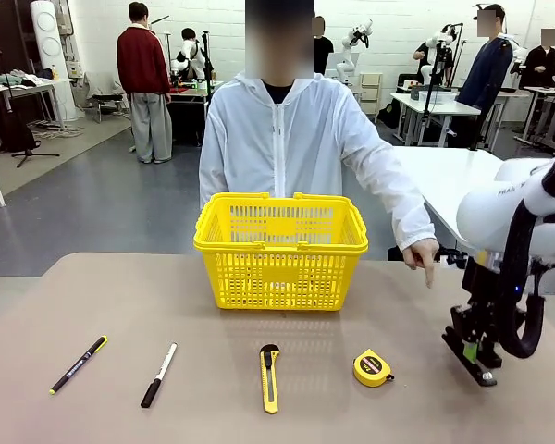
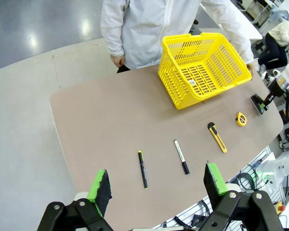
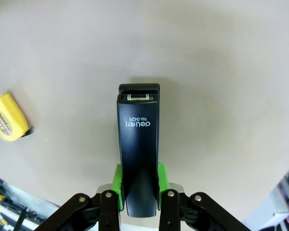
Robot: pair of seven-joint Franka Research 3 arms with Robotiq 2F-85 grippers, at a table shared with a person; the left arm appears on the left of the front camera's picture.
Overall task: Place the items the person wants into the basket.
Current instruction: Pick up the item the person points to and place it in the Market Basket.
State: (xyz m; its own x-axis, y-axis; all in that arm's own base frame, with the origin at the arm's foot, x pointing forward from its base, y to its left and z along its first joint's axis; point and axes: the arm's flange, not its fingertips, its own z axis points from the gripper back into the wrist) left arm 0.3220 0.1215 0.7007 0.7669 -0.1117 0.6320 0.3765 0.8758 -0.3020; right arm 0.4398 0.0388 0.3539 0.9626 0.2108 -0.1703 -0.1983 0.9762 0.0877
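One brown table (image 1: 74,305) carries everything. Person (image 1: 287,139) in a white zip jacket stands at the far edge, behind the basket. Their hand (image 1: 423,254) is out past the basket's right side, one finger pointing down at the table.

Yellow lattice basket (image 1: 277,273) sits upright at the far middle of the table. I see nothing in it from the left wrist view.

Right arm (image 1: 509,208) comes in low on the right. Right gripper (image 3: 139,186) is clamped on a black stapler (image 3: 138,144), green pads on both its sides, held about level, nose toward the far side. Can't tell if the stapler is touching the table. Left gripper (image 2: 157,185) is high over the near side, jaws spread wide, holding nothing.

Four tools lie in a row on the near half, none touching. Yellow utility knife (image 1: 269,377) is in front of the basket, black-and-white marker (image 1: 159,375) left of it, and black pen (image 1: 78,364) with yellow trim furthest left. Yellow-and-black tape measure (image 1: 373,367) lies right of the knife, between it and the stapler.
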